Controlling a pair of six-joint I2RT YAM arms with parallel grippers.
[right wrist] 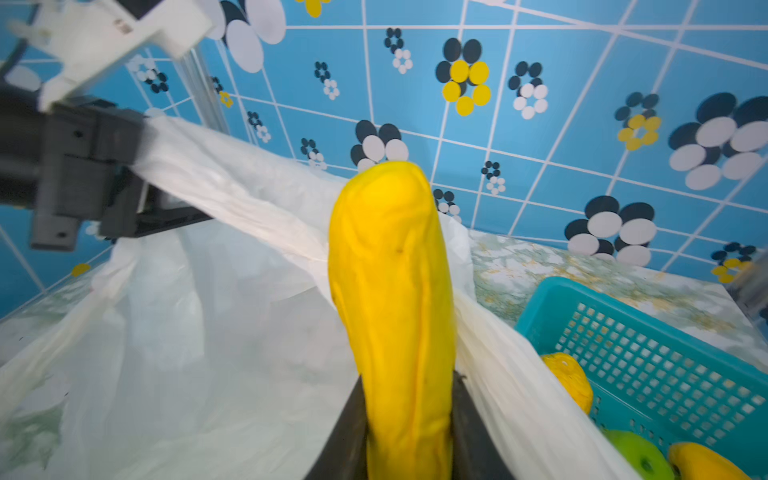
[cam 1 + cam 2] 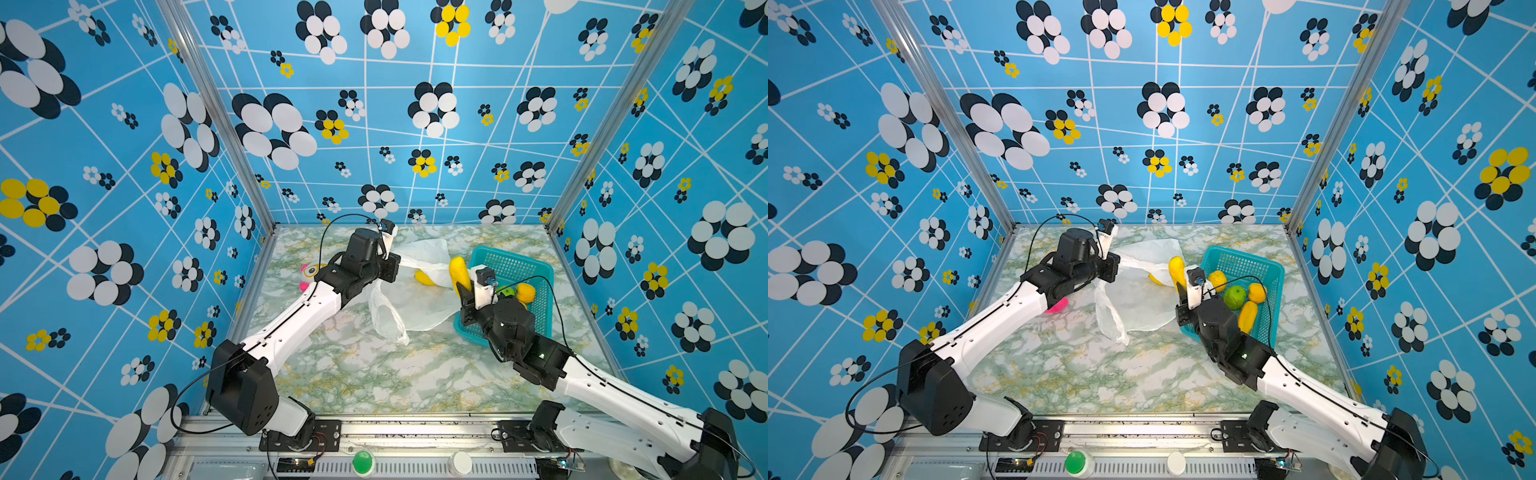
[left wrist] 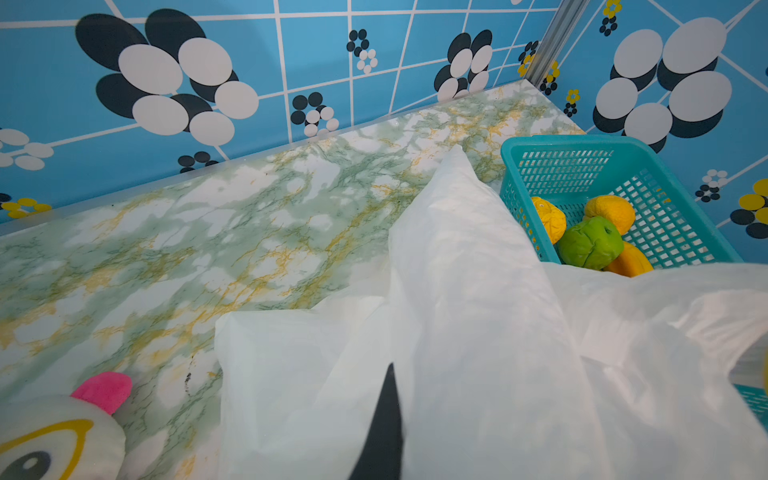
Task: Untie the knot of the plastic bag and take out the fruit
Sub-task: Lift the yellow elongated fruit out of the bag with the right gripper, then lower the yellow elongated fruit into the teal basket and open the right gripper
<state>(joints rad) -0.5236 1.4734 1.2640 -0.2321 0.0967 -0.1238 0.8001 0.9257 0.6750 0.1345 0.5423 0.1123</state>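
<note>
Two hands: left hand [image 2: 394, 268] pinched shut on the plastic bag [image 2: 419, 303], holding one edge up off the counter [image 2: 374, 374]; right hand [image 2: 462, 293] clamped on an oblong yellow fruit [image 1: 390, 270].
Held fruit: upright, just beside the teal basket [image 2: 1241, 253].
Second yellow fruit [image 2: 424, 277]: lies in the bag, near the right hand.
Basket: green fruit [image 2: 1235, 296] among three yellow-orange pieces.
Hidden: left fingertips buried in plastic; plush toy [image 2: 309, 272] mostly behind the left arm.
Writing: small label [image 1: 120, 27] on the left wrist mount, too blurred to read.
</note>
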